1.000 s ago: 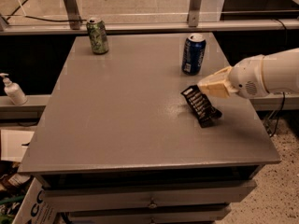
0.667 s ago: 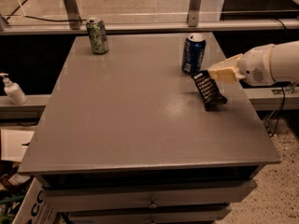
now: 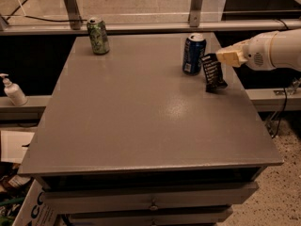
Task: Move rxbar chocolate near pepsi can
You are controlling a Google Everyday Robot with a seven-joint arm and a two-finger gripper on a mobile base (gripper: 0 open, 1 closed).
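The rxbar chocolate [image 3: 213,73] is a black-brown flat bar with white lettering. It stands tilted, its lower end on the grey table [image 3: 141,112], just right of the pepsi can [image 3: 193,54], a dark blue can with a silver top near the table's far right. My gripper [image 3: 220,58], cream-coloured at the end of the white arm coming in from the right, is shut on the bar's upper end. No gap shows between bar and can.
A green patterned can [image 3: 98,36] stands at the table's far left corner. A white pump bottle [image 3: 13,91] sits on a low ledge to the left. A metal rail and posts run behind the table. Drawers are below the front edge.
My gripper has carried the rxbar chocolate away from the table's right middle, up and back toward the pepsi can, and the bar now stands close beside the can.
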